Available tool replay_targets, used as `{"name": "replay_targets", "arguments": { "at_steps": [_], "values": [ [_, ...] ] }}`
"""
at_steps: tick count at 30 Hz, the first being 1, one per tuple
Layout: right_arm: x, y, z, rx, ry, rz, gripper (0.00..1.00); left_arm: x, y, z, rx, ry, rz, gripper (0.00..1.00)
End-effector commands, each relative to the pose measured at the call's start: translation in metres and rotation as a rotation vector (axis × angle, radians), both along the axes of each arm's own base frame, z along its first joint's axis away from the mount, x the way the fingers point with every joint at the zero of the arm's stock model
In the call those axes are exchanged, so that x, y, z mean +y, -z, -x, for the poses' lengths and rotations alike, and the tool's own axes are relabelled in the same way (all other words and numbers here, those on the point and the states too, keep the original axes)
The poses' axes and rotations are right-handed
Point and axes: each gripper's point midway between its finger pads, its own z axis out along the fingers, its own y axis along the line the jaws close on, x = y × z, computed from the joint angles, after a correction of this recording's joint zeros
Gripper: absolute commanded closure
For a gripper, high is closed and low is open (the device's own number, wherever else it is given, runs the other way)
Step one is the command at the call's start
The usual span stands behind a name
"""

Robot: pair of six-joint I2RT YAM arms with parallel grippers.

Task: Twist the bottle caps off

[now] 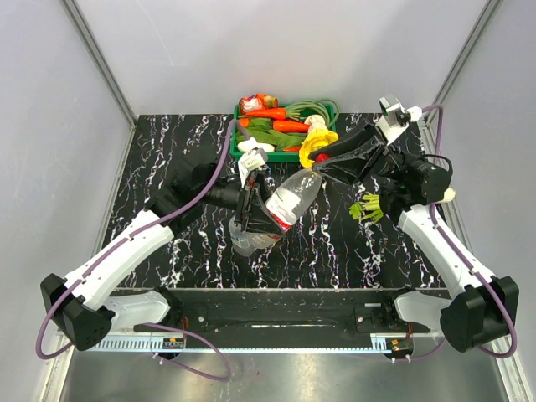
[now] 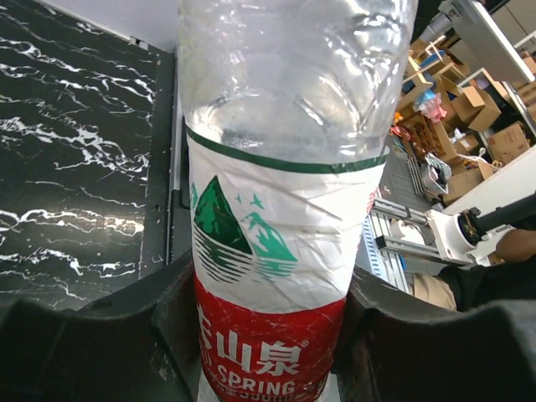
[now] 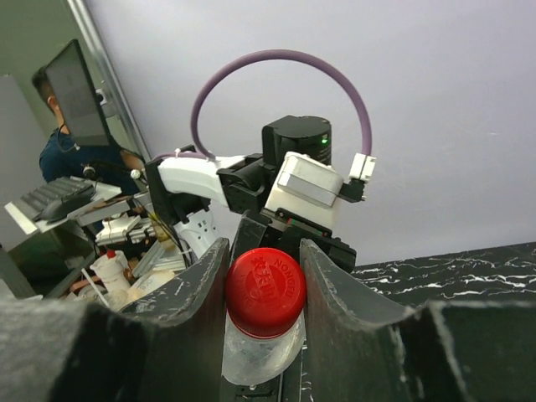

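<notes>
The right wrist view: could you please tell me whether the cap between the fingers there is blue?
No, the bottle cap pinched by the right gripper is plainly red.

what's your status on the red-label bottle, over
Left claw shut on bottle body. Right claw shut on red cap, cap on. Bottle tilted. Green vegetable lies nearby, clear of bottle.

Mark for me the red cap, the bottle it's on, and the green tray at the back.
red cap (image 3: 265,290): right wrist view, on its flat top.
bottle (image 2: 280,243): left wrist view, on the white part of its label.
green tray (image 1: 337,107): top view, on its right rim.
</notes>
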Motion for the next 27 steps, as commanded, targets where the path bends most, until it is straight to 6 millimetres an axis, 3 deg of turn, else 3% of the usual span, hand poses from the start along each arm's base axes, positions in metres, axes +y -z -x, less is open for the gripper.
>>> {"name": "replay_targets", "arguments": {
  "at_steps": [1, 16, 27],
  "values": [
    [-0.006, -0.011, 0.039, -0.151, -0.087, 0.01, 1.0, 0.004, -0.021, 0.002, -0.054, 0.047, 0.085, 0.91],
    [-0.015, -0.031, 0.058, -0.245, -0.064, -0.057, 1.0, 0.008, -0.01, 0.004, -0.03, 0.062, 0.061, 0.92],
    [-0.02, -0.044, 0.038, -0.176, 0.118, -0.1, 1.0, 0.008, 0.002, -0.005, -0.024, 0.013, 0.017, 0.93]
  ]
}}
